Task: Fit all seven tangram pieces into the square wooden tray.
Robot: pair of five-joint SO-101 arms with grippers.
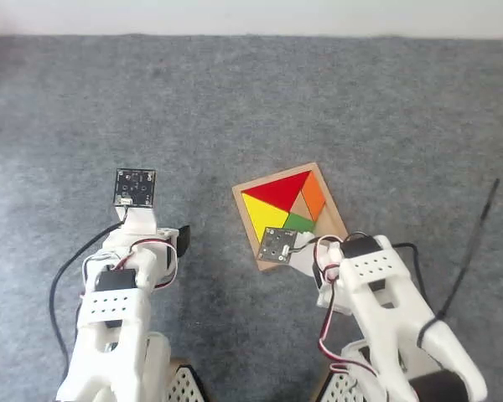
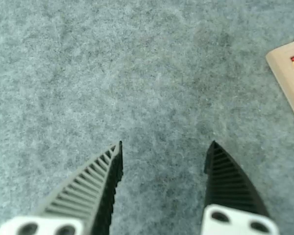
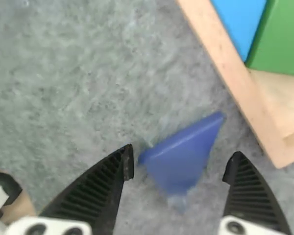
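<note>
While my right gripper hangs spread wide, the blue triangle lies between its jaws — tip toward the tray.

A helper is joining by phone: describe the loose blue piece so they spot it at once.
Start at the square wooden tray on the grey mat. Just outside its rim, near a corner, a blue triangle lies between the open fingers of the right gripper. It is the one piece outside the tray.
</note>
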